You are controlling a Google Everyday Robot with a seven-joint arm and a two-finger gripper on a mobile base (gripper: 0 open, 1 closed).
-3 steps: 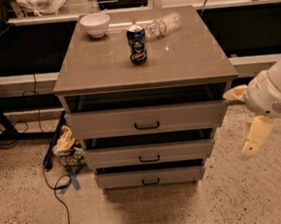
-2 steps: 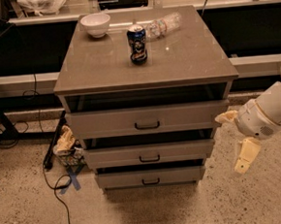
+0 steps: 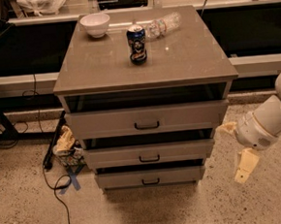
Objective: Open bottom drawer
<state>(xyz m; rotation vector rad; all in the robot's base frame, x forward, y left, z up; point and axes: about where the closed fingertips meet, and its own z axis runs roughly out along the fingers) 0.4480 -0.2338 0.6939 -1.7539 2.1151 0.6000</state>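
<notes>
The bottom drawer (image 3: 150, 177) is the narrowest grey-taupe front at the foot of the cabinet, with a small black bar handle (image 3: 150, 181). It stands low near the floor under the mid-width drawer (image 3: 149, 153) and the widest top drawer (image 3: 147, 119). My gripper (image 3: 230, 153) is to the right of the cabinet, at the height of the two lower drawers, apart from them. Its cream fingers (image 3: 245, 166) are spread open and hold nothing. The white arm (image 3: 270, 118) comes in from the right edge.
On the cabinet top (image 3: 185, 57) stand a white bowl (image 3: 95, 24), a blue can (image 3: 136, 44) and a lying plastic bottle (image 3: 162, 24). A bag of trash (image 3: 65, 141) and black cables (image 3: 54, 184) lie on the floor to the left. Dark counters run behind.
My arm and gripper have moved left and down, closer to the cabinet's right side. The drawers and the things on top have not moved.
</notes>
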